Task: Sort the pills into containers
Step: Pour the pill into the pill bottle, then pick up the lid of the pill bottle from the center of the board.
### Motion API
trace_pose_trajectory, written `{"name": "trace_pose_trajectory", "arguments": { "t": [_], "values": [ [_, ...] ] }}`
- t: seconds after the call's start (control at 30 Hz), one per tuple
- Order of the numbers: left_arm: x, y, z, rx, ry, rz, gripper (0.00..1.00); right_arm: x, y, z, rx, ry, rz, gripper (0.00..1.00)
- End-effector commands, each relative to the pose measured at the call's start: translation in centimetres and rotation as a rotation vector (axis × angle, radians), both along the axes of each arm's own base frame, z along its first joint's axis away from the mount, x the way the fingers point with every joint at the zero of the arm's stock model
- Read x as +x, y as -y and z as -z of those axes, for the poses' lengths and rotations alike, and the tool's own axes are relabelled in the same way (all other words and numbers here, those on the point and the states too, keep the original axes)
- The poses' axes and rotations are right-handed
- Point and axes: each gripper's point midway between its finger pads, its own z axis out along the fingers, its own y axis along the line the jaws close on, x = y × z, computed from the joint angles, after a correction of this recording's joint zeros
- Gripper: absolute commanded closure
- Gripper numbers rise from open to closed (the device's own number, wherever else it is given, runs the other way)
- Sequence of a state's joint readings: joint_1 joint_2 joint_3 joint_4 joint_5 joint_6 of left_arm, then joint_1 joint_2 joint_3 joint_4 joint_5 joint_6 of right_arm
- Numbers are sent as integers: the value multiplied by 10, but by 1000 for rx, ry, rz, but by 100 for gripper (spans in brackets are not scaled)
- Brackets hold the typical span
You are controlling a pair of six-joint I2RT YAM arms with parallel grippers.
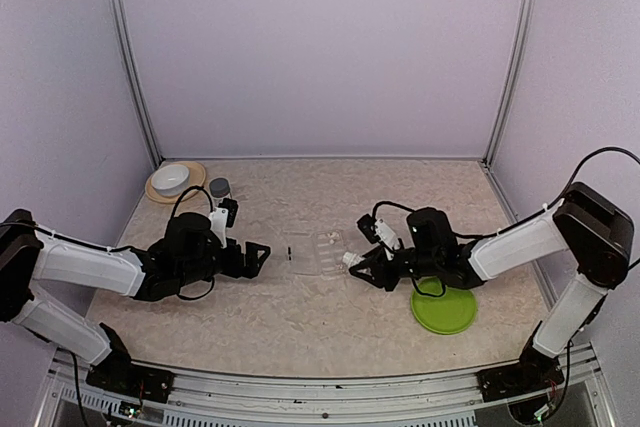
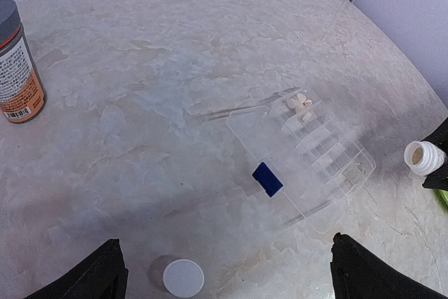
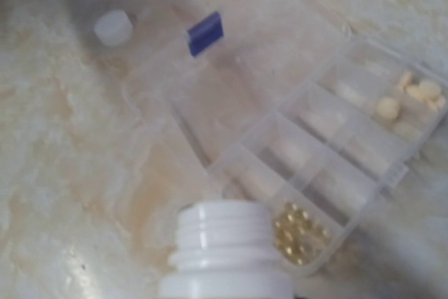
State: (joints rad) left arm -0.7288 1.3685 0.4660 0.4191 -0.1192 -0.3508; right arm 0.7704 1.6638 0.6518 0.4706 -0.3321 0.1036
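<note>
The clear compartment box (image 1: 320,250) lies open at the table's middle, its blue mark (image 2: 267,179) on the lid. Whitish pills (image 2: 299,101) lie in one end compartment (image 3: 409,96), and small golden pills (image 3: 299,232) fill the corner compartment at the other end. My right gripper (image 1: 365,265) is shut on an uncapped white bottle (image 3: 224,250), tipped with its mouth (image 2: 423,157) beside the box's right edge, next to the golden pills. My left gripper (image 2: 224,271) hovers open, left of the box. A white cap (image 2: 183,277) lies on the table between its fingers.
A grey-capped, orange-labelled bottle (image 1: 219,188) stands at the back left, close to a white bowl on a wooden plate (image 1: 173,179). A green plate (image 1: 444,309) lies under the right arm near the front right.
</note>
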Motion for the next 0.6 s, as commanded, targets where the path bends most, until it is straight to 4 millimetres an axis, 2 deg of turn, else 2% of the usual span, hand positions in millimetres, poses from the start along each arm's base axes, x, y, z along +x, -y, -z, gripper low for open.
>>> {"name": "trace_pose_trajectory", "arguments": {
  "t": [0.0, 0.27, 0.57],
  "values": [
    [2, 0, -3, -15, 15, 0, 1, -3, -9, -37, 144, 95, -21, 100],
    [2, 0, -3, -14, 13, 2, 1, -8, -6, -55, 237, 170, -26, 100],
    [1, 1, -1, -14, 9, 7, 1, -19, 1, -99, 382, 306, -45, 100]
  ]
}}
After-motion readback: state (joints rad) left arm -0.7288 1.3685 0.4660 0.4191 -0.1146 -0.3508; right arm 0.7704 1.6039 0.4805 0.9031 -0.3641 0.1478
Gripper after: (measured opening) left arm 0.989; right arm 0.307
